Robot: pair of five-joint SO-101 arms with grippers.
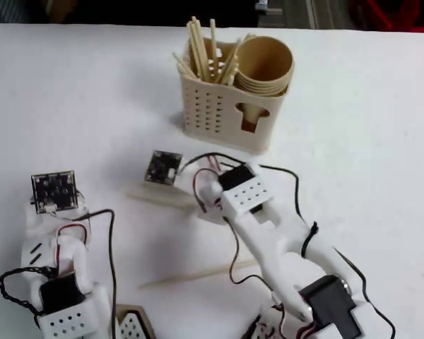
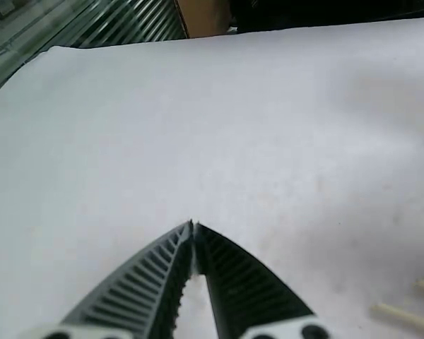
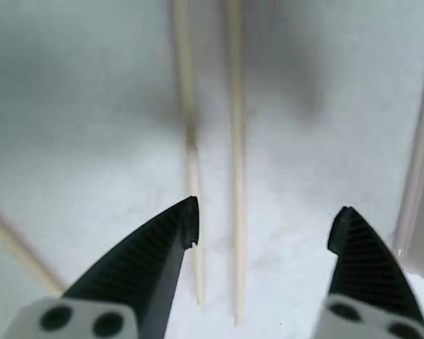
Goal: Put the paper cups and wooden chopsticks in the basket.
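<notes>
Overhead, we find the task well along. The basket (image 1: 226, 113) holds a stack of paper cups (image 1: 265, 67) in one compartment and a bundle of chopsticks (image 1: 205, 53) upright in the other. Every cup we can see is in the basket. We judge that what is left is the loose sticks on the table (image 1: 367, 127): a pair of chopsticks (image 1: 162, 198) lying in front of the basket, and a single chopstick (image 1: 198, 274) nearer the arm bases. The right arm (image 1: 283, 240) stretches out with its wrist above the pair. The left arm (image 1: 56, 268) sits off to the side, well apart from the basket.

From the left wrist, we see the left gripper (image 2: 193, 227) with its fingers pressed together on nothing, above bare table. Two chopstick ends (image 2: 403, 318) lie well off to one side of it.

From the right wrist, we see the right gripper (image 3: 268, 219) spread wide and empty, low over the pair of chopsticks (image 3: 234, 176). The two sticks lie side by side, running away from it. One passes just beside one fingertip. The other lies between the jaws, nearer that same finger. We judge the pair is off-centre in the gap. Another stick (image 3: 14, 244) slants past to one side, and we cannot identify the pale edge on the opposite side.
</notes>
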